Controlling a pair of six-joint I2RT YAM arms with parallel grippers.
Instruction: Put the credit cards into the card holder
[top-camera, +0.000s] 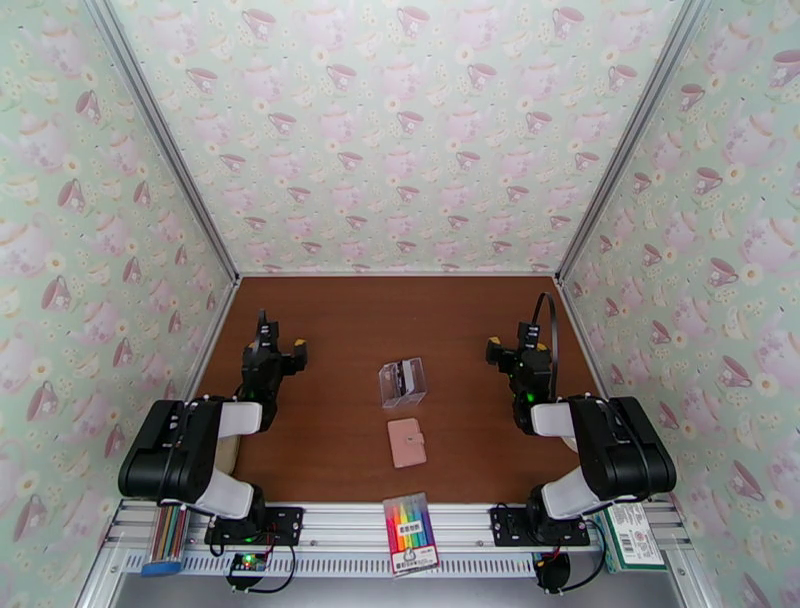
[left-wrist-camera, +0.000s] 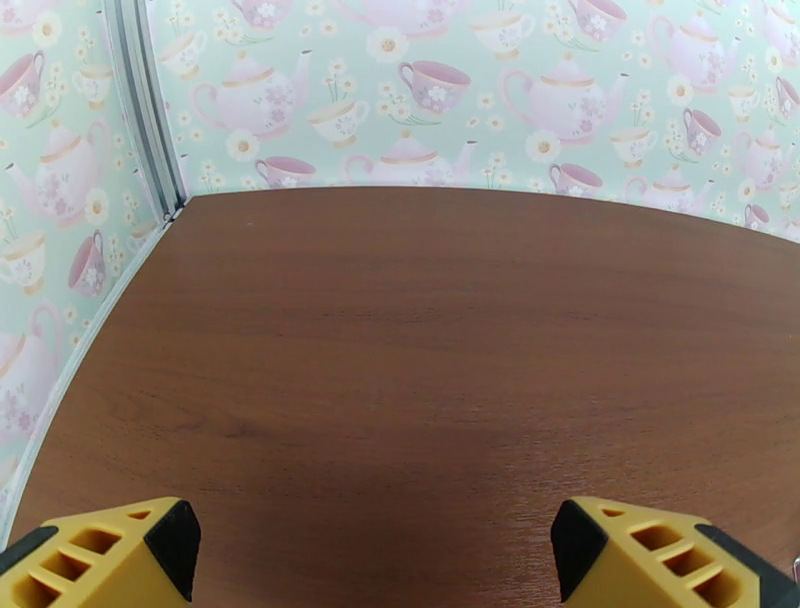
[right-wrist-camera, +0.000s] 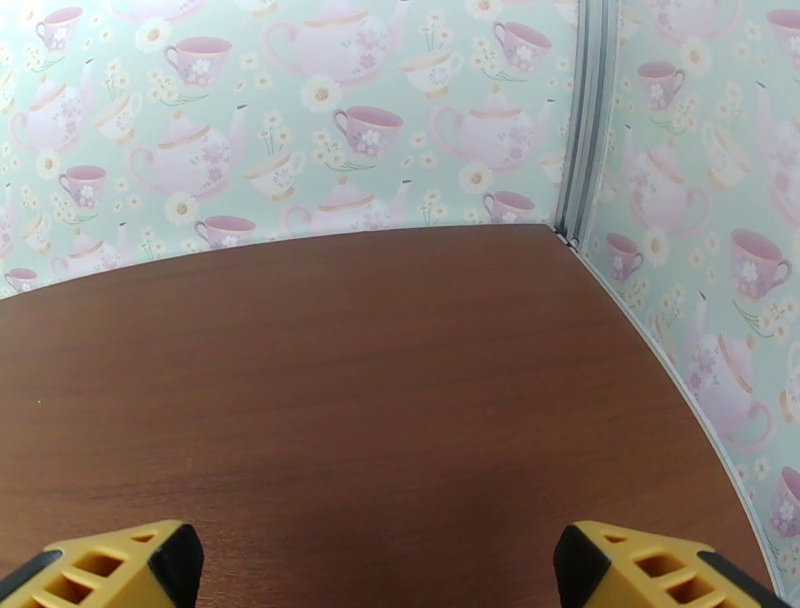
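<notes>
left end effector and right end effector wide, empty. card holder shut, tabletop 6 o'clock; credit cards in clear box at its 12 o'clock. Risk: thin cards slip, box tips.

Pink card holder; brown table; teapot-patterned walls.
</notes>
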